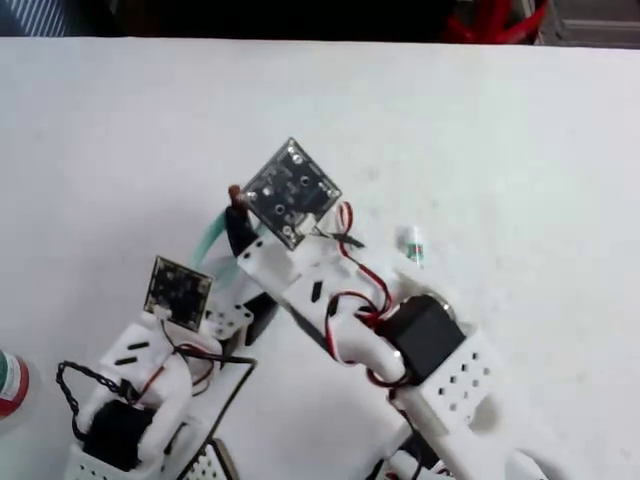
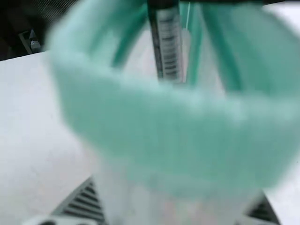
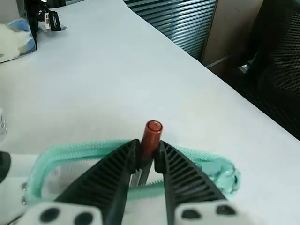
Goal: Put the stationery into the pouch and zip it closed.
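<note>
- My right gripper (image 3: 147, 149) was clenched on a pen (image 3: 153, 132) with a reddish-brown cap. Its black ridged fingers (image 3: 112, 173) pressed the barrel from both sides.
- The pen stood nearly upright, with its lower end inside the open mouth of the teal pouch (image 3: 93, 151) and its cap above the zip rim.
- In the high view the cap sat just left of the frame's centre, beside the camera board on my right arm (image 1: 430, 350), which came in from the lower right corner.
- A sliver of the pouch's teal edge showed just below and left of the cap. The rest was hidden under my arms.
- My left arm (image 1: 140, 380) lay at the lower left, with my left gripper (image 1: 252, 308) pointed toward the pouch. I could not tell whether it was grasping or released.
- From my left wrist the pouch's rim was very close and blurred, and the pen's barrel passed down through the opening.
- A small white-and-green item (image 1: 412, 245), possibly stationery, lay on the white table (image 1: 480, 120) right of centre, apart from the pouch.
</note>
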